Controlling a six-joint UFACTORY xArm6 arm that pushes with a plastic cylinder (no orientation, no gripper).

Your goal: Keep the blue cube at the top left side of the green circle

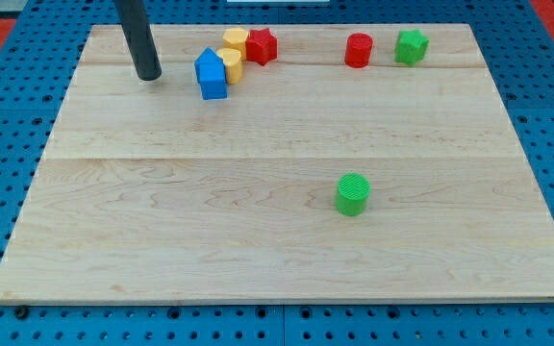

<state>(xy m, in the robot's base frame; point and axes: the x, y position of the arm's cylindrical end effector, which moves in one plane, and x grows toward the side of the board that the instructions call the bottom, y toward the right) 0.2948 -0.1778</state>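
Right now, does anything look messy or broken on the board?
Nothing looks broken or spilled. The blue cube is bunched with two yellow blocks and a red star-like block near the view's top, far from the green circle. My tip stands just left of the blue cube, apart from it.

Along my wooden board's (258, 240) top edge I see two yellow blocks (232, 53), a red star-shaped block (262, 45), a red cylinder (358, 50) and a green star-shaped block (411, 45).

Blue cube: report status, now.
My tip left of blue cube, apart. Cube at top, far up-left of green circle. One yellow block touches cube's right.
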